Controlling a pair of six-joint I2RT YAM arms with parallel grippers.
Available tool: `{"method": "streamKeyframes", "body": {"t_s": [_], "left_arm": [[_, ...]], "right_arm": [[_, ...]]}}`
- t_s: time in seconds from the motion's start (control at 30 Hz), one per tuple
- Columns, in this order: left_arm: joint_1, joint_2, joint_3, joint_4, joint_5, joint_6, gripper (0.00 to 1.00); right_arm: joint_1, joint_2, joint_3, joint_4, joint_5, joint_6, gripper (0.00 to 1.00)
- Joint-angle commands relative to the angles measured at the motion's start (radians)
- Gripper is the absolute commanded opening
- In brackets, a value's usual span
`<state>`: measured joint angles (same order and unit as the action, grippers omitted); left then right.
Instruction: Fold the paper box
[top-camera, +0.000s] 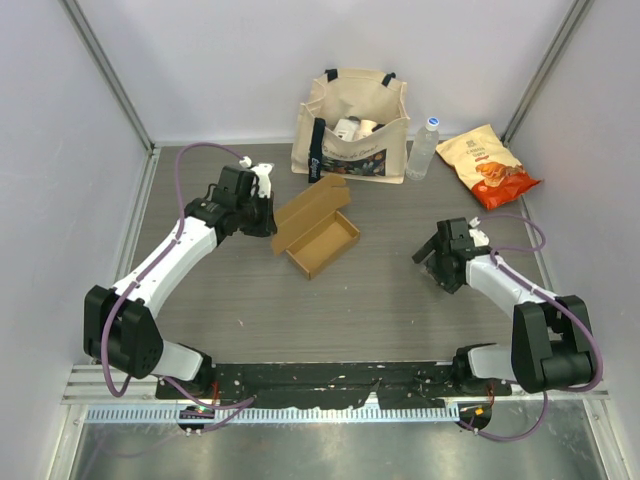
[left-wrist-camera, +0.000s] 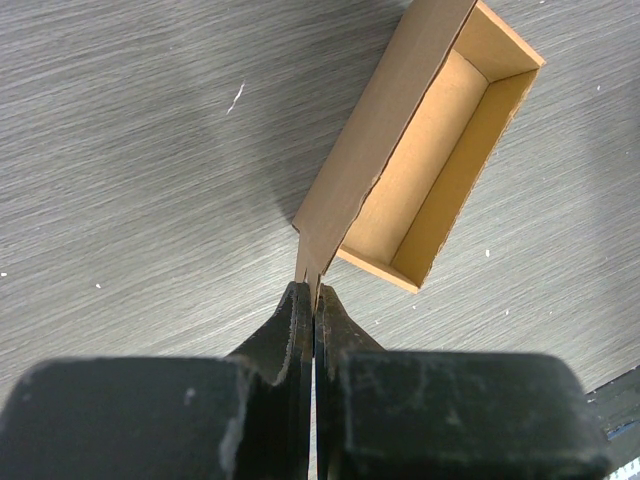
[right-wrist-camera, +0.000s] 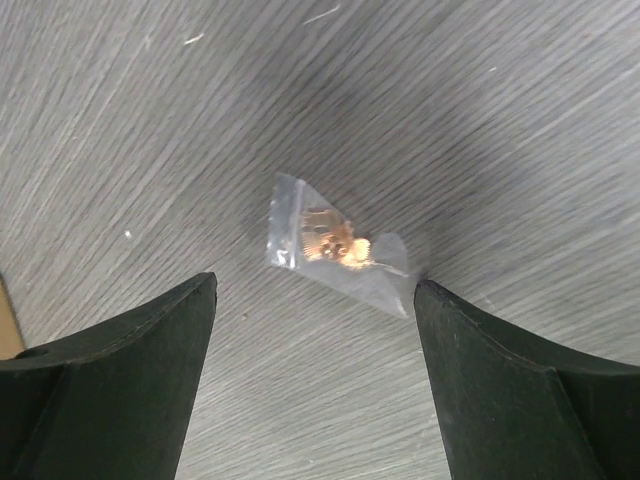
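White links (top-camera: 165, 258), black joints (top-camera: 125, 338), purple cables (top-camera: 180, 185), black left end effector (left-wrist-camera: 314, 296).

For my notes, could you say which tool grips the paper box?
The left tool, shut on a flap of the paper box; the right tool stands open over a small clear packet.

Dark grey wood-grain tabletop (top-camera: 400, 320), matte, few pale specks. Plain pale lilac-white walls (top-camera: 250, 60) enclose three sides. Slanted grey metal corner posts (top-camera: 110, 75) at back corners. Brushed steel ledge (top-camera: 330, 450) along near edge. Soft even light, faint shadows.
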<state>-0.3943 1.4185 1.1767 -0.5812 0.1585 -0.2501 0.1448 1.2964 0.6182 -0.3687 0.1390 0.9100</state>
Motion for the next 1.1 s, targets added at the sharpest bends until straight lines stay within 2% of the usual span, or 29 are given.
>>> {"method": "streamKeyframes", "body": {"t_s": [0.0,0.1,0.2,0.27,0.43,0.83,1.0,1.07], "left_arm": [[0.003,-0.001,0.017,0.015,0.024,0.014,0.00],[0.003,0.000,0.018,0.015,0.026,0.014,0.00],[0.003,-0.001,0.017,0.015,0.026,0.014,0.00],[0.003,-0.003,0.015,0.015,0.026,0.014,0.00],[0.003,-0.003,0.014,0.014,0.024,0.014,0.00],[0.003,0.003,0.015,0.015,0.029,0.012,0.00],[0.003,0.008,0.017,0.015,0.032,0.014,0.00],[0.003,0.010,0.015,0.015,0.030,0.014,0.00]], "right_arm": [[-0.001,0.012,0.064,-0.070,0.138,-0.101,0.85],[-0.002,0.011,0.063,-0.075,0.178,-0.166,0.83],[-0.039,0.024,0.060,-0.061,0.114,-0.186,0.79],[-0.065,0.033,0.049,-0.029,0.032,-0.207,0.69],[-0.077,0.072,0.038,0.037,-0.059,-0.210,0.46],[-0.071,0.006,0.009,0.109,-0.162,-0.272,0.10],[-0.014,-0.055,0.054,0.091,-0.161,-0.266,0.09],[0.045,-0.059,0.080,0.096,-0.164,-0.246,0.09]]}}
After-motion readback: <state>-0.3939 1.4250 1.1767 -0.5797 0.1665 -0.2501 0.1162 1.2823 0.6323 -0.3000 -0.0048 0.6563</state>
